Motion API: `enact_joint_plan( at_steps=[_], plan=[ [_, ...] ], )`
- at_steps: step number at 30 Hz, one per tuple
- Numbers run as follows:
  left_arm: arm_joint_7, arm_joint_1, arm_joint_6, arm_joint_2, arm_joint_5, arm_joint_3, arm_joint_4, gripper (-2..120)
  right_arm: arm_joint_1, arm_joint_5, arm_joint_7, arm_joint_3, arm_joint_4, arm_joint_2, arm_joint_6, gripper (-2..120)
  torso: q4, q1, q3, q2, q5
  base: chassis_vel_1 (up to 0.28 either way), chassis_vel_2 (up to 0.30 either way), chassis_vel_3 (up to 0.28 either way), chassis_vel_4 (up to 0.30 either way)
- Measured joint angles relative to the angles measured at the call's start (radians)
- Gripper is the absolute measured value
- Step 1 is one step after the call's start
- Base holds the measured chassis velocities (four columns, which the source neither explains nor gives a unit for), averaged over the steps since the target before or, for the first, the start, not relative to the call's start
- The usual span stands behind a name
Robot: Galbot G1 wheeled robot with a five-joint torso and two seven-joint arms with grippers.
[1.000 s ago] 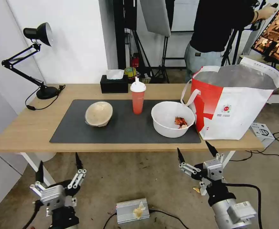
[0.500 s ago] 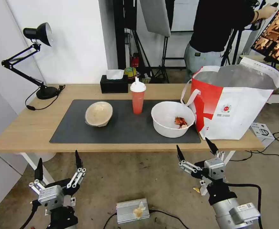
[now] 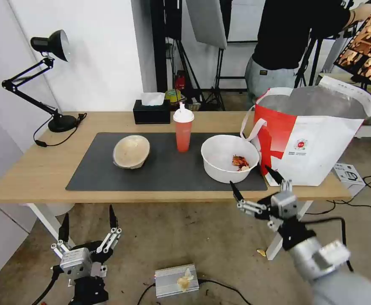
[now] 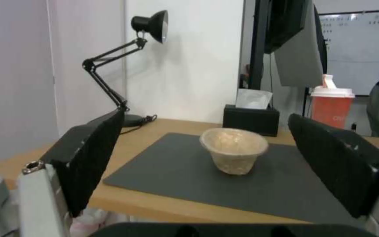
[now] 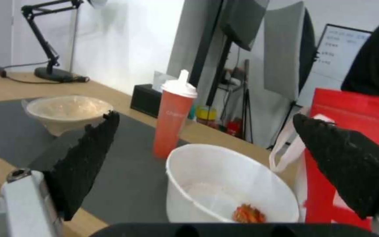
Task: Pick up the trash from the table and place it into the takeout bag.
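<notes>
White bowl (image 3: 229,158) faces the wide-spread right tool (image 3: 253,183).

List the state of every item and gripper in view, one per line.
white bowl: upright, red scraps inside
red cup: upright, lid on
pulp bowl: upright on the mat
takeout bag: standing, mouth open
left gripper: open, in front of table
right gripper: open, at table edge

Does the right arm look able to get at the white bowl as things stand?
Probably yes. The right gripper, fingers spread, hangs at the table's near edge in front of the white bowl; nothing lies between them, though the takeout bag crowds the bowl's right side.
</notes>
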Motion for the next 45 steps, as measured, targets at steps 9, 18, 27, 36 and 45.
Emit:
enact_joint_plan(
  at_steps=[9, 18, 27, 36, 45],
  plan=[
    [0.009, 0.0, -0.006, -0.007, -0.013, -0.005, 0.006, 100, 0.109, 0.109, -0.084, -0.015, -0.055, -0.109, -0.003, 100, -0.0004, 0.0, 0.0, 0.0, 0.0001, 0.0, 0.0, 0.0, 0.0],
    [0.011, 0.0, -0.02, -0.01, -0.022, -0.009, 0.006, 100, 0.312, 0.221, -0.247, -0.105, -0.144, -0.248, -0.022, 100, -0.0003, 0.0, 0.0, 0.0, 0.0, 0.0, 0.0, 0.0, 0.0],
    [0.014, 0.0, -0.032, -0.013, -0.021, -0.009, 0.007, 100, 0.532, 0.268, -0.381, -0.21, -0.243, -0.323, -0.078, 100, -0.0003, 0.0, 0.0, 0.0, -0.0001, 0.0, 0.0, 0.0, 0.0],
    [0.014, 0.002, -0.038, -0.01, -0.019, -0.016, 0.007, 100, 0.674, 0.273, -0.527, -0.276, -0.35, -0.333, -0.165, 100, -0.0005, 0.0, 0.0, 0.0, 0.0001, 0.0, 0.0, 0.0, 0.0],
    [0.015, -0.006, -0.042, -0.01, -0.014, -0.007, 0.017, 100, 0.806, 0.314, -0.552, -0.343, -0.426, -0.361, -0.268, 100, -0.0002, 0.0, 0.0, 0.0, -0.0001, 0.0, 0.0, 0.0, 0.0]
  ],
)
